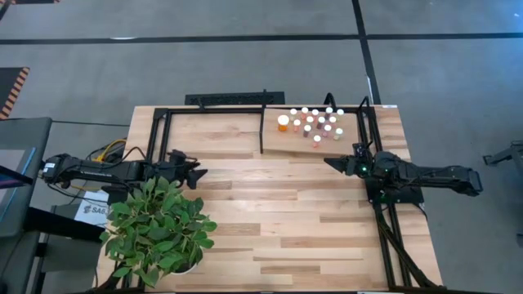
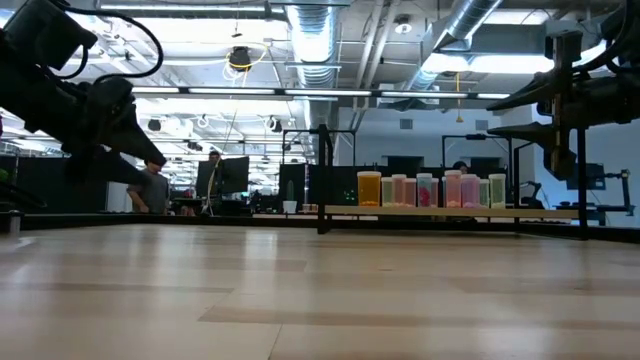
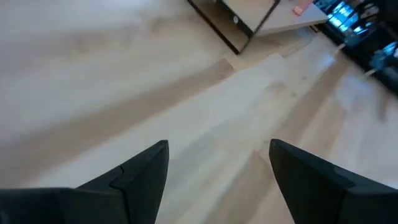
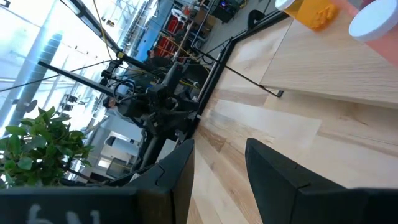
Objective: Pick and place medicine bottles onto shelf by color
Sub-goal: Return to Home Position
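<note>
**Task items.** The medicine bottles are noted in one tight cluster on the shelf. The shelf is set along the far edge of the worktop, in its right half. The larger orange bottle is stood at the end of the cluster nearest the worktop's middle. Small white-capped vials are packed beside it, several touching or nearly so. In the low view they are read as a row: orange first, then pink tones, with pale green toward the right end. No bottle is seen on the worktop off the shelf.

**Handling (judged).**
- The vials are taken to be light, stiff plastic with smooth round walls, so they are slippery under a hard pinch and easily toppled.
- Crushing is thought unlikely; knocking a neighbour is the likelier fault, given the close packing.
- A hold across the body just under the cap is advised, approached from above with the fingers barely wider than the vial.
- The larger bottle would need a wider spread and is better taken low on its body.

**Left pincer**. It is held above the worktop near the left edge, just beyond the potted plant at the near left corner. The fingers are spread wide. Nothing is held or touched, and only bare wood is seen between them in the left wrist view.

**Right pincer**. It is placed near the right edge, just off the shelf's near edge, and pointed toward the worktop's middle. The fingers are parted by a narrower gap than the left pair's, and nothing is gripped or touched.
</note>
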Motion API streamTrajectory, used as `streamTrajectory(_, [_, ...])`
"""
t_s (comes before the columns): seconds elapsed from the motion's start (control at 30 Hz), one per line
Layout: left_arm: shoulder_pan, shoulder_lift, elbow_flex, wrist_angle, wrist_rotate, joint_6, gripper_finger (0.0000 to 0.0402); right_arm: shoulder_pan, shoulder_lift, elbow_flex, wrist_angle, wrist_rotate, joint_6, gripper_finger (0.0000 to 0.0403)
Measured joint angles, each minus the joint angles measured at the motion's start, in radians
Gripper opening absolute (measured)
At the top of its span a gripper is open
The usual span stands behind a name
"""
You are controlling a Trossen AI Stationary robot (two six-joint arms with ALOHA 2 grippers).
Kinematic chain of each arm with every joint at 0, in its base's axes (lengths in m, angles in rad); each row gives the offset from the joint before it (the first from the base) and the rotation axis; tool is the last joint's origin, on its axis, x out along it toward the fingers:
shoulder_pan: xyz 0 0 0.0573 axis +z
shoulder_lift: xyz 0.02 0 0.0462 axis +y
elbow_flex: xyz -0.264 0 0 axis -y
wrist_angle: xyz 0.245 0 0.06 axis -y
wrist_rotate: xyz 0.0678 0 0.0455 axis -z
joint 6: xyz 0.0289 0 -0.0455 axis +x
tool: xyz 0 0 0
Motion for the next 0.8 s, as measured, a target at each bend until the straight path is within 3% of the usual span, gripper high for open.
streamTrajectory(0.3, [0.0,-0.022,-0.002,0.016,-0.138,0.307,0.0265,0.0,0.0,0.0,0.0,0.0,0.0,0.0166])
streamTrajectory(0.53, [0.001,-0.21,-0.002,0.02,-0.28,0.454,0.0265,0.0,0.0,0.0,0.0,0.0,0.0,0.0166])
streamTrajectory(0.8, [0.001,-0.388,-0.003,0.032,-0.328,0.497,0.0265,0.0,0.0,0.0,0.0,0.0,0.0,0.0166])
